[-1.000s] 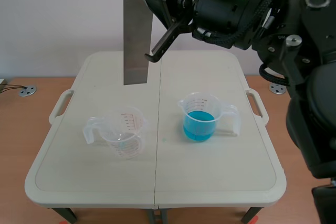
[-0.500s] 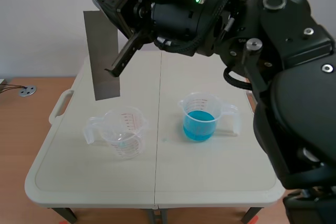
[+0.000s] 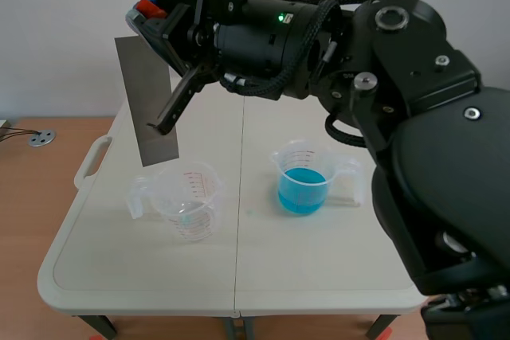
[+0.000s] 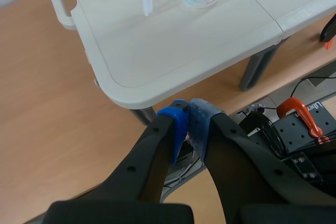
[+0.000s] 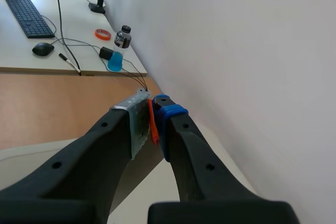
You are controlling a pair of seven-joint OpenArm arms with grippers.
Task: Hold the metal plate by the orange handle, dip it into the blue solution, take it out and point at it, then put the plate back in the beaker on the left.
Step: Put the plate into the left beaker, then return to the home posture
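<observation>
Over the table, the right arm hangs the plate, tilted, above the handle-side rim of the left beaker. Lowered at that tilt, its corner could catch the rim and topple the light beaker. The right gripper is clamped on the orange handle; the left gripper is pressed together, empty, out past the table's edge

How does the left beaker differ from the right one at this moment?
The clear plastic beaker with red markings, on the left, looks nearly empty; the clear plastic beaker on the right holds blue solution. The left one's handle points left, the right one's right. The grey metal plate hangs near the left one only. Both stand upright on the white table.
</observation>
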